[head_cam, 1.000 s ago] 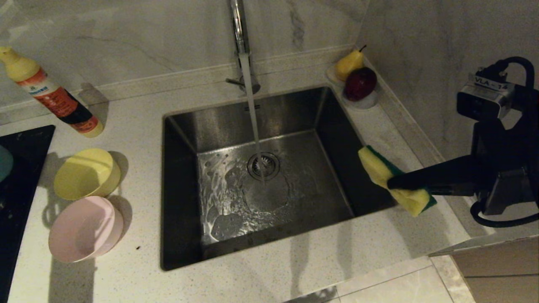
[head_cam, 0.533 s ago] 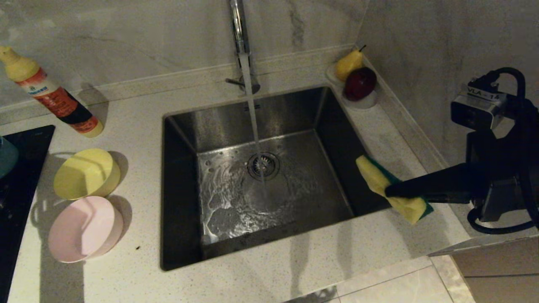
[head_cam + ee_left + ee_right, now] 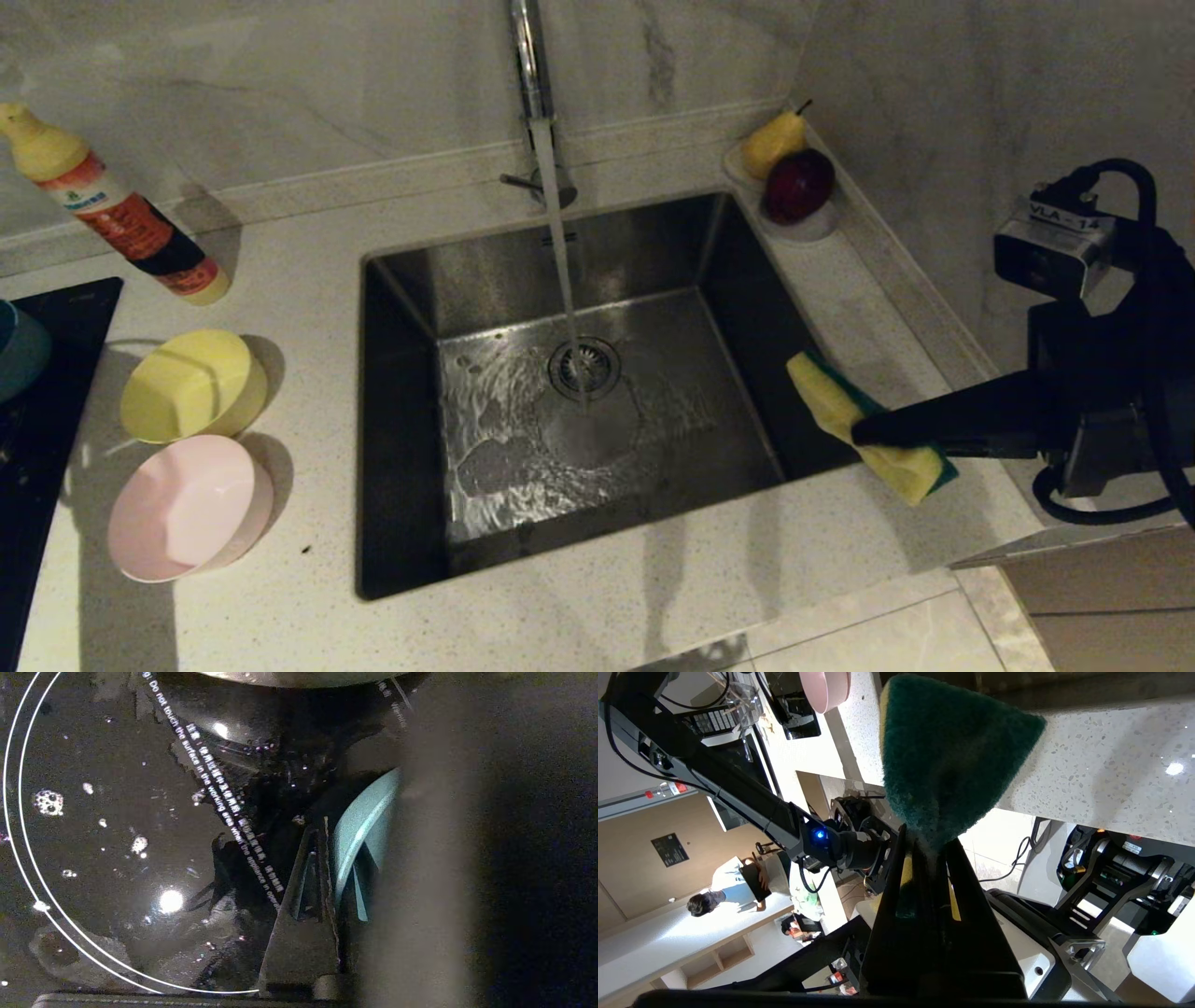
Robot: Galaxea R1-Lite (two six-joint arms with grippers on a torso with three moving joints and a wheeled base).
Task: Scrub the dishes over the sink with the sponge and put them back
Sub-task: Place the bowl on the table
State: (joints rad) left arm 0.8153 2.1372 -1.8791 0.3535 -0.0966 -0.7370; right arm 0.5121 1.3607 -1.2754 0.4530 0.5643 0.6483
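The sponge (image 3: 864,425) is clamped in the right claw (image 3: 873,431) above the sink's (image 3: 579,411) right rim. The left claw (image 3: 341,872), hidden from the head view, is closed on the blue bowl's (image 3: 366,826) rim above the black hob (image 3: 117,826); only a sliver of that bowl is seen. The yellow bowl (image 3: 191,385) and pink bowl (image 3: 187,509) are set on the surface (image 3: 308,308).

Kitchen: steel sink (image 3: 411,308), running tap (image 3: 532,84), stone counter (image 3: 308,252), black hob (image 3: 42,392).

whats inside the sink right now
Only running water from the tap pooling around the drain strainer in the sink; no dishes. The near wall's foot is hidden.
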